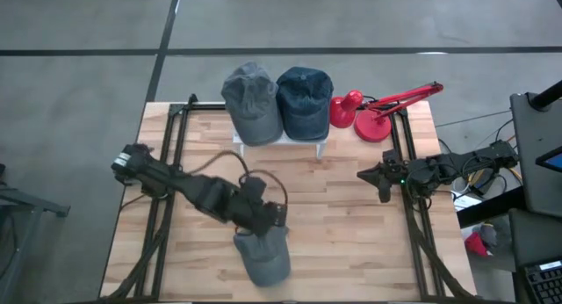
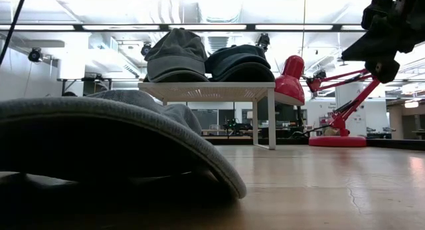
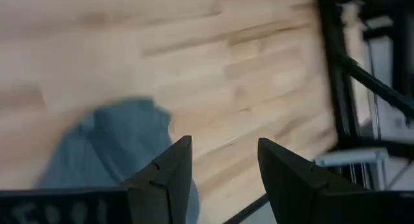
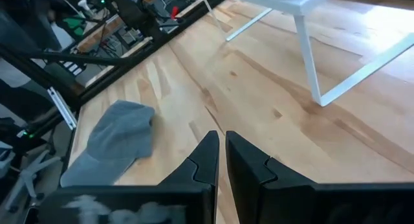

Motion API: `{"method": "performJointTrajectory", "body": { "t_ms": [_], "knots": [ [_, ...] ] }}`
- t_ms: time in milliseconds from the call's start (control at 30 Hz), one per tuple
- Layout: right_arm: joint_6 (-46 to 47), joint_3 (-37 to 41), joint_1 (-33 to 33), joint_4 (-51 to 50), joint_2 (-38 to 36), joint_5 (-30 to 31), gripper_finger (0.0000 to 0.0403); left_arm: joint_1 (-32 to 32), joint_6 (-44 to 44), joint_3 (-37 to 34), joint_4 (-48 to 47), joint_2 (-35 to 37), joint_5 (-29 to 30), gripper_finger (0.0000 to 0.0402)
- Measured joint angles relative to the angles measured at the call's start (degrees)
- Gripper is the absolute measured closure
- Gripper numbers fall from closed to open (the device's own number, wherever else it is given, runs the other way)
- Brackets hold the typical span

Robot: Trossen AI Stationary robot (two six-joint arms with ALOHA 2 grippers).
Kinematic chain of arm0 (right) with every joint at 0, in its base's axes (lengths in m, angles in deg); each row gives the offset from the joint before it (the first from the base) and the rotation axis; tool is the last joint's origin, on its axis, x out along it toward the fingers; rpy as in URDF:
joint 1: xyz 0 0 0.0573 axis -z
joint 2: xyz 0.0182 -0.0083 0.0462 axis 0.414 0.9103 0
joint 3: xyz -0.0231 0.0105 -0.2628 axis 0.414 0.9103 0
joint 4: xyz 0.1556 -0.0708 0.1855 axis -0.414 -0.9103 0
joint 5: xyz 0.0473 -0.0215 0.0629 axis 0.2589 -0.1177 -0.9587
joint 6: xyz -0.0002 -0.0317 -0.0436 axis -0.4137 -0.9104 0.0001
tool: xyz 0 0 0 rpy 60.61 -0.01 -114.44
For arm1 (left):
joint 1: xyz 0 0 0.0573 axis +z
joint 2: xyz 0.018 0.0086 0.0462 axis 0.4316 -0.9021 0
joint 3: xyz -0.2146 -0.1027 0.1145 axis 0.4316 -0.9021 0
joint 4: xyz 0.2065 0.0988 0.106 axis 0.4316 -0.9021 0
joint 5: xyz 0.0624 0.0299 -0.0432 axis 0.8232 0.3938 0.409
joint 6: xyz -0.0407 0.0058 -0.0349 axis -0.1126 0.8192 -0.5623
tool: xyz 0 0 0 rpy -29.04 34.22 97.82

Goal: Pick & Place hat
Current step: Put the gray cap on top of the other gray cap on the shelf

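A grey cap (image 1: 262,256) lies flat on the table near its front edge; it fills the foreground of the low view (image 2: 99,137) and also shows in the right wrist view (image 4: 113,140). My left gripper (image 1: 274,218) hovers just beyond the cap's far end, open and empty. In the left wrist view the cap (image 3: 116,146) lies beside one finger of my left gripper (image 3: 223,179), apart from it. My right gripper (image 1: 384,183) waits shut and empty above the table's right side, and also shows in its own wrist view (image 4: 223,162). A second grey cap (image 1: 252,102) and a dark blue cap (image 1: 305,100) sit on a white shelf (image 1: 281,141).
The white shelf stands on thin legs at the table's far middle. A red desk lamp (image 1: 373,115) stands at the far right corner. Black frame rails (image 1: 171,163) run along the left and right sides. Bare wood (image 1: 342,225) lies between the two grippers.
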Motion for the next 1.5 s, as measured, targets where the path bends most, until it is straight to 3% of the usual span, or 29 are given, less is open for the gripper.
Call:
{"method": "performJointTrajectory", "body": {
  "t_ms": [167, 533, 867, 1500],
  "knots": [
    [-0.65, 0.00, 0.00, 0.02, -0.04, -0.93, 0.0376, -2.04, -15.22, -0.45, -0.75, -5.74, -1.17, 0.0235],
    [-4.61, 0.00, 0.00, 0.33, -2.49, -1.51, 0.0376, -4.25, -28.93, -0.03, -1.05, -16.40, -5.83, 0.0235],
    [-6.95, 0.00, 0.01, 0.01, -6.07, -4.05, 0.0376, -4.37, -33.32, 2.39, -5.88, -18.64, -11.21, 0.0235],
    [-7.61, 0.00, 0.00, -1.28, -7.52, -4.08, 0.0376, -4.21, -34.02, 1.49, -5.25, -21.93, -13.00, 0.0234]
  ]
}}
